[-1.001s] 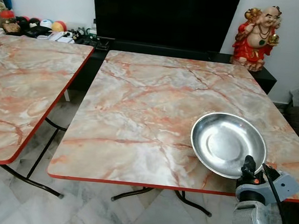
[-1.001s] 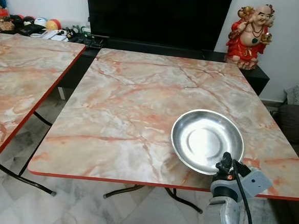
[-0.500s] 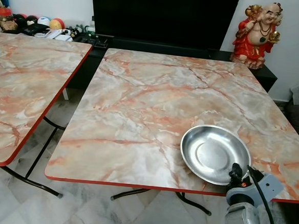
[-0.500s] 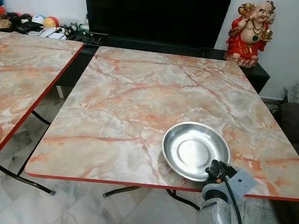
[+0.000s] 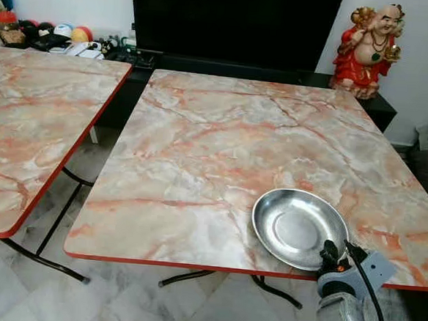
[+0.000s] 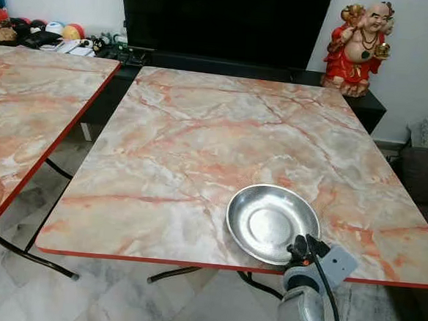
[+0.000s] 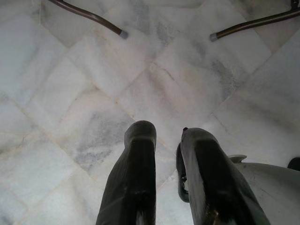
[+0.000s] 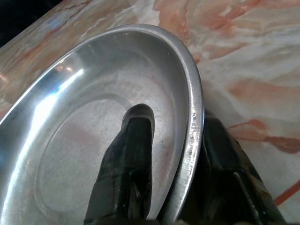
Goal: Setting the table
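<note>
Right now the steel plate (image 5: 299,228) sits low at the near right part of the marble-patterned table (image 5: 222,146), close to its red front edge. Whether it rests flat or is tipped slightly I cannot tell. The right pincer (image 8: 168,159) is clamped on the plate's near rim, with one black finger (image 8: 129,154) lying inside the dish and the other under the rim outside it. From the head view its silver wrist rises from below the table edge to the plate.

The left pincer (image 7: 165,140) hangs over the pale marble floor (image 7: 70,84), its two fingers a small gap apart with nothing between them.

A second table (image 5: 33,126) of the same pattern stands to the left, apart from the first. Behind are a dark screen (image 5: 235,22) and a red laughing figurine (image 5: 370,46).
</note>
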Available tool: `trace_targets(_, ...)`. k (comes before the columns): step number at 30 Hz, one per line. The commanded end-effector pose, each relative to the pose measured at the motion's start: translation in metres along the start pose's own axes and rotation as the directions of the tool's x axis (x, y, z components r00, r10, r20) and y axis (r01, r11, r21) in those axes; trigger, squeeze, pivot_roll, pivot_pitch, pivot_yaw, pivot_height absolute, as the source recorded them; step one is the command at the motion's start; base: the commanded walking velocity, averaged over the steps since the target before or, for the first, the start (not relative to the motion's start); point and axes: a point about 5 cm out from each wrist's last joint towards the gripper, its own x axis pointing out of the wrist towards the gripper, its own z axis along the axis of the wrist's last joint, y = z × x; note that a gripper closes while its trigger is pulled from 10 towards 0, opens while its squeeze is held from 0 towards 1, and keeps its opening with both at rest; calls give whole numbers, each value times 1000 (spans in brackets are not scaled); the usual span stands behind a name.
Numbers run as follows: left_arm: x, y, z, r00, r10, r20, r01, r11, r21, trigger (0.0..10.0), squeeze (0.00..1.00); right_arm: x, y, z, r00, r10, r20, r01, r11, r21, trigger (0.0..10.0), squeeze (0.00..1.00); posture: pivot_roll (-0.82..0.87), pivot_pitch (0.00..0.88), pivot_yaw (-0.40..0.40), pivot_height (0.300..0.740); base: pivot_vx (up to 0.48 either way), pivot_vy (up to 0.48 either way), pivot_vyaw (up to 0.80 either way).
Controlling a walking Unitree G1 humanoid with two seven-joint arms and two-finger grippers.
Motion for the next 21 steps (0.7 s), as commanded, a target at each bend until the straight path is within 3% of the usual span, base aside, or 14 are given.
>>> trace_targets(1, -1, -1, -5, 1000, -11, -27, 11, 1000, 19, 10000, 0, 1, 2, -1, 1000, -5, -1, 5, 1000, 13, 10000, 502, 77, 66, -45, 740, 0, 0, 0)
trace_targets(21, -1, -2, -5, 1000, -10, -28, 10, 1000, 16, 10000, 0, 4, -5, 8, 996, -77, 55, 77, 997, 0, 10000, 424, 78, 69, -43, 740, 0, 0, 0)
